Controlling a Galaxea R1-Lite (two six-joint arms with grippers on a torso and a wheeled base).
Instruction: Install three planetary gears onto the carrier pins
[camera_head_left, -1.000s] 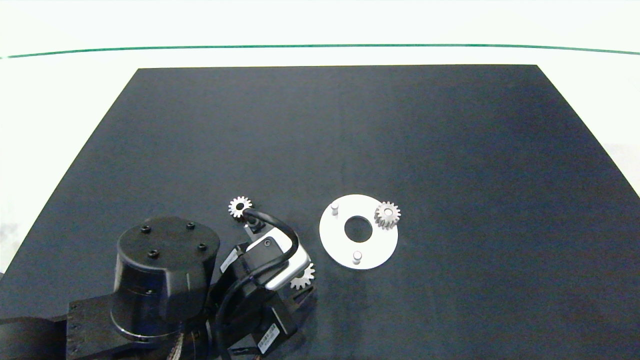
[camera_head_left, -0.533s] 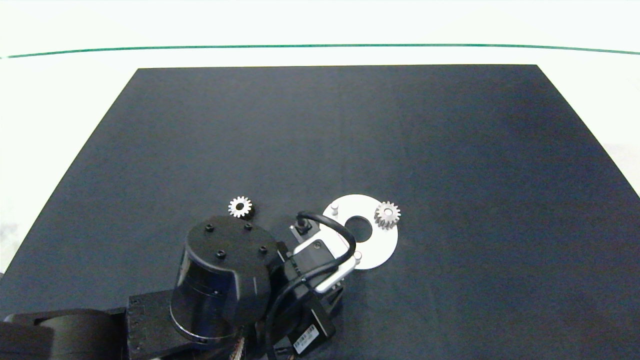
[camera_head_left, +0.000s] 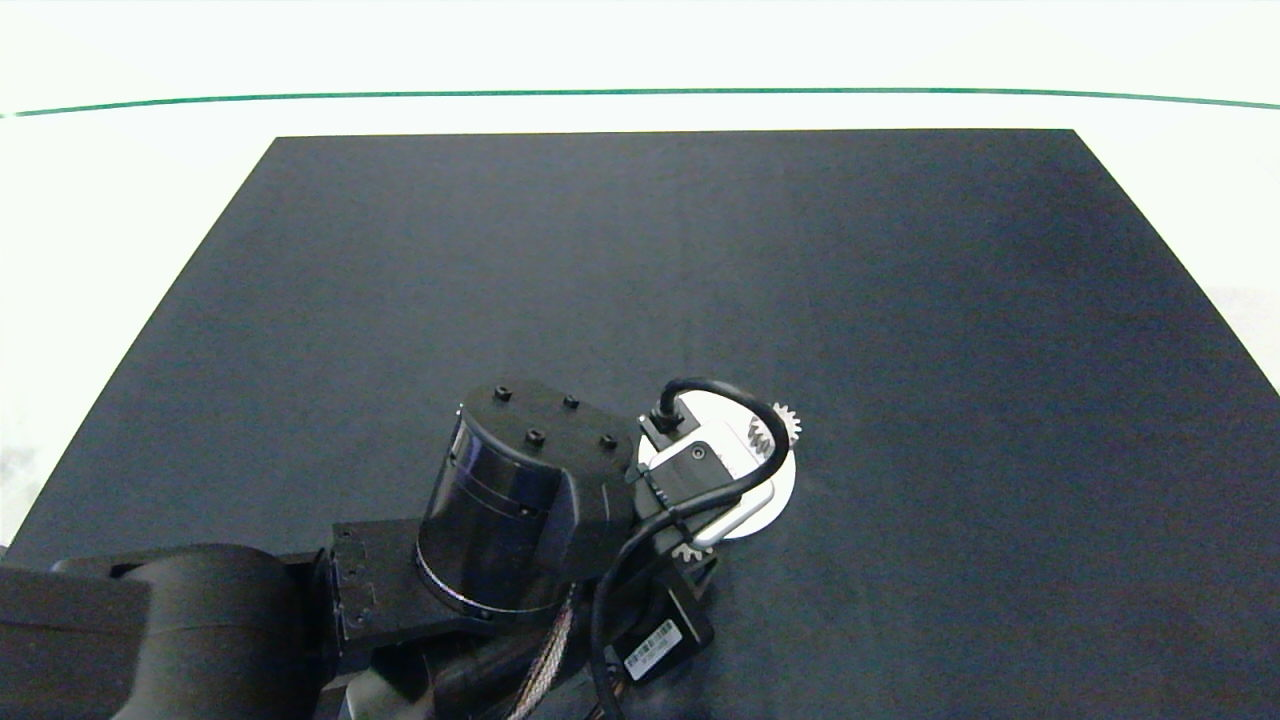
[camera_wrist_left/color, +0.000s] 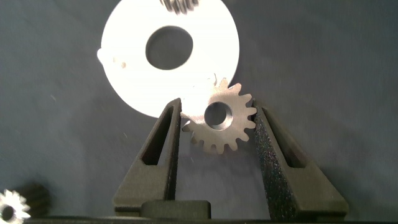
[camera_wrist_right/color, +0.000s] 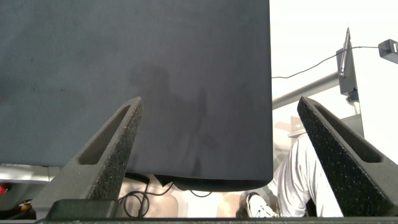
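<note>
**Left gripper carries a gear over the carrier disc**

Head view: the dark left arm reaches in over the black table mat (camera_head_left: 900, 300), and its wrist housing covers most of the flat white round carrier disc (camera_head_left: 783, 485). Past the housing, a small silver-grey metal spur gear (camera_head_left: 790, 428) peeks out at the disc's far rim. Teeth of another gear (camera_head_left: 690, 551) show just under the wrist, at the near edge of the disc. The right arm is out of this view.

Left wrist view: the left gripper (camera_wrist_left/color: 216, 121) pinches a silver-grey toothed gear with a round bore (camera_wrist_left/color: 220, 119) between its two grey fingers, the pads pressed on the teeth at both sides. The gear is held up off the table and in this view overlaps the disc's near rim, directly between the fingertips. Beyond it lies the disc's large centre hole (camera_wrist_left/color: 169, 47), and a short white peg (camera_wrist_left/color: 104, 54) stands off to one side. A mounted gear (camera_wrist_left/color: 181, 5) sits at the disc's far edge. A third gear (camera_wrist_left/color: 12, 206) lies on the mat, behind the gripper and well apart from the disc.

Right wrist view: the right gripper (camera_wrist_right/color: 227, 155) hangs spread wide and empty above the mat's edge, with a person's leg (camera_wrist_right/color: 298, 177) beyond.
</note>
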